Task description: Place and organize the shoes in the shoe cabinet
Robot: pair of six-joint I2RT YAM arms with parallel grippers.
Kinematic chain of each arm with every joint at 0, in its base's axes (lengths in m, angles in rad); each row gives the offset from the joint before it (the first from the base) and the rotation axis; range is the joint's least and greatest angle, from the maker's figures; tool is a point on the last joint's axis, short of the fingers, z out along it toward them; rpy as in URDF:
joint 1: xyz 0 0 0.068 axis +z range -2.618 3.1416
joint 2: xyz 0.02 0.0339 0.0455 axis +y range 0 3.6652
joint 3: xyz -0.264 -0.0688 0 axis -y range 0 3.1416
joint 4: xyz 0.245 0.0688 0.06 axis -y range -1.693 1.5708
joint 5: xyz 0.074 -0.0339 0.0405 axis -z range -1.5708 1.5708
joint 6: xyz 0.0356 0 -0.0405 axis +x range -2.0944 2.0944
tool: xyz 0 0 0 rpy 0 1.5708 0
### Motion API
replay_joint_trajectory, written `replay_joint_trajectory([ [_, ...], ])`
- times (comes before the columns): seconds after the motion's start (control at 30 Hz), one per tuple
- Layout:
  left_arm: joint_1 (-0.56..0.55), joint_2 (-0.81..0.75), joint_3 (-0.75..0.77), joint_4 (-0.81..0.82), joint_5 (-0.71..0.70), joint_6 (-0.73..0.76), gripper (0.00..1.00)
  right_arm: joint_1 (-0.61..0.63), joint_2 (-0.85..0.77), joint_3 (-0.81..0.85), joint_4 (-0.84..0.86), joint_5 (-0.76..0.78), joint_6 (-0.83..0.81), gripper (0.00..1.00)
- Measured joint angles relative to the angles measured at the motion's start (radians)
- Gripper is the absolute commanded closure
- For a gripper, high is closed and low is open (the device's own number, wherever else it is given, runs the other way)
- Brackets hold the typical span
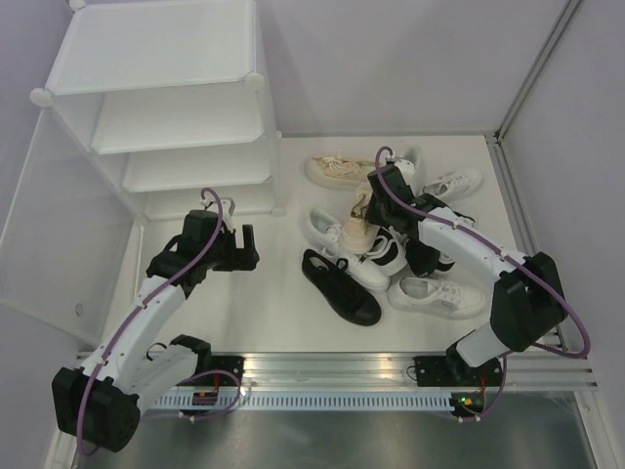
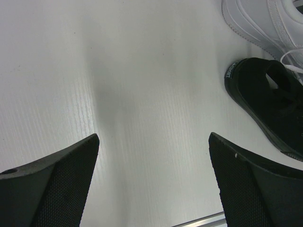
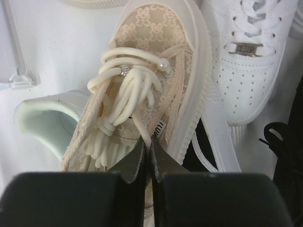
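My right tool [image 3: 147, 163] clamped on beige sneaker [image 3: 156, 56] at tongue, frame centre. Fabric soft, light, likely sags; stiffer heel collar grips better. My left tool [image 2: 154, 177] apart, empty.

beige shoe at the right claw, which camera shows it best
Right wrist: the beige shoe fills the frame, its patterned upper, thick laces and pearl bead clear, the right claw shut on its tongue area. Top external shows it small, partly under the claw. Left wrist misses it.
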Motion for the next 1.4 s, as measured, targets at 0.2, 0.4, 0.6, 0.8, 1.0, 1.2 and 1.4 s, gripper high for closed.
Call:
replay_joint_trajectory([
  [0.2,0.000,0.000,0.000,0.000,0.000,0.000,0.00,0.000,-0.033,-0.004,-0.031,0.026,-0.016,1.00],
  [0.4,0.000,0.000,0.000,0.000,-0.003,0.000,0.00,0.005,-0.130,-0.011,-0.057,0.004,-0.077,1.00],
  [0.6,0.000,-0.002,0.001,-0.004,0.013,-0.039,0.00,0.112,-0.184,-0.013,-0.076,-0.018,-0.088,0.99],
  [0.8,-0.019,-0.011,0.071,-0.085,0.035,-0.128,0.04,0.231,-0.187,-0.061,-0.015,0.037,-0.023,1.00],
  [1.0,-0.133,-0.044,0.145,-0.119,0.054,-0.248,0.04,0.307,-0.201,-0.121,0.050,0.140,0.076,1.00],
  [1.2,-0.380,0.035,0.168,-0.111,-0.013,-0.385,0.07,0.314,-0.257,-0.190,0.045,0.219,0.144,1.00],
  [1.4,-0.505,0.186,0.218,-0.051,-0.086,-0.478,0.11,0.315,-0.280,-0.219,0.045,0.232,0.153,0.99],
])
